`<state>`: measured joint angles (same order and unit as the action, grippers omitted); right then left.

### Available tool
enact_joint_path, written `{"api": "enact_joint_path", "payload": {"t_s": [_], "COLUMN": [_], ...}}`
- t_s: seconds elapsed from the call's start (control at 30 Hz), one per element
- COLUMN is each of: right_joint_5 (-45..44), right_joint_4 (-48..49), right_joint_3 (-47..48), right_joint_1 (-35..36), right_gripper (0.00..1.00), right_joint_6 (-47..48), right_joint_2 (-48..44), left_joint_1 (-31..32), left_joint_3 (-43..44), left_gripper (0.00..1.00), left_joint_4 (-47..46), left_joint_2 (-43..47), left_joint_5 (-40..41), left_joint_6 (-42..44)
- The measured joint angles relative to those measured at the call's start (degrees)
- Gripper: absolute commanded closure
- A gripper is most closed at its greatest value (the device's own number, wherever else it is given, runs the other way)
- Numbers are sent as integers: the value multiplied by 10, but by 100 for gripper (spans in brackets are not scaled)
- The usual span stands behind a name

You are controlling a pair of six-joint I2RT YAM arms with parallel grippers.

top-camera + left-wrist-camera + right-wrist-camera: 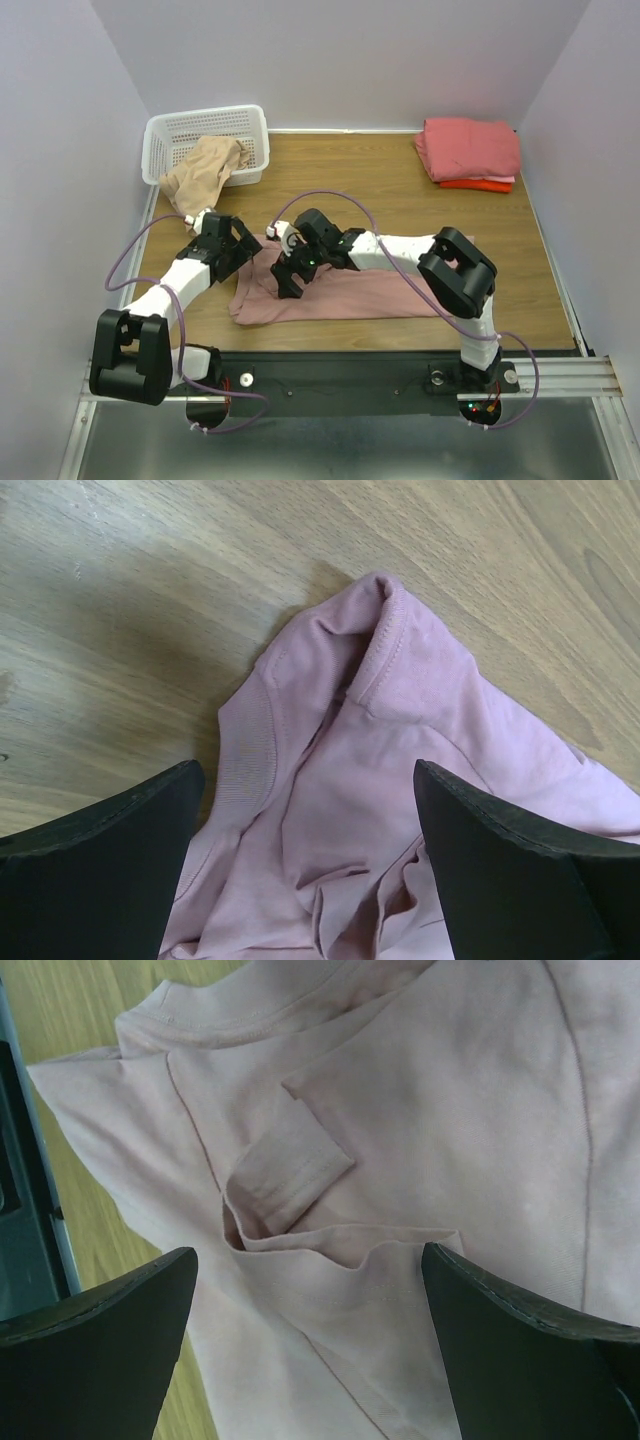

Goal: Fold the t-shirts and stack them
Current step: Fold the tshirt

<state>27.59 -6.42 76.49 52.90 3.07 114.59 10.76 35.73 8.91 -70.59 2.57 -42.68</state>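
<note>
A dusty-pink t-shirt (345,292) lies partly folded and crumpled on the wooden table, near the front edge. My left gripper (243,256) hovers open over its left end, where the ribbed collar (250,755) bunches between the fingers (100,880) with nothing gripped. My right gripper (290,282) is open above the shirt's left-middle, over a turned-in sleeve (290,1175) and a loose hem fold (350,1245). A beige t-shirt (205,168) hangs out of the basket. At the back right lies a folded stack, with a salmon-pink shirt (468,146) on an orange-red one (476,185).
A white lattice basket (190,130) stands at the back left corner. Grey walls close in the table on three sides. The dark front rail (350,372) carrying the arm bases runs along the near edge and shows as a dark strip (20,1210) in the right wrist view.
</note>
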Motion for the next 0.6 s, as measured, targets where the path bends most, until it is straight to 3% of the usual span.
{"api": "enact_joint_path", "payload": {"t_s": [0.3,0.6], "right_joint_5": [0,-23], "right_joint_4": [2,-5], "right_joint_3": [-69,-201], "right_joint_1": [29,83], "right_gripper": [0,0], "right_joint_6": [-4,-57], "right_joint_2": [-55,-244], "left_joint_1": [0,-4], "left_joint_3": [-6,-6], "left_gripper": [2,2], "left_joint_4": [0,4], "left_joint_2": [11,11], "left_joint_5": [6,12], "left_joint_6": [-3,-2]}}
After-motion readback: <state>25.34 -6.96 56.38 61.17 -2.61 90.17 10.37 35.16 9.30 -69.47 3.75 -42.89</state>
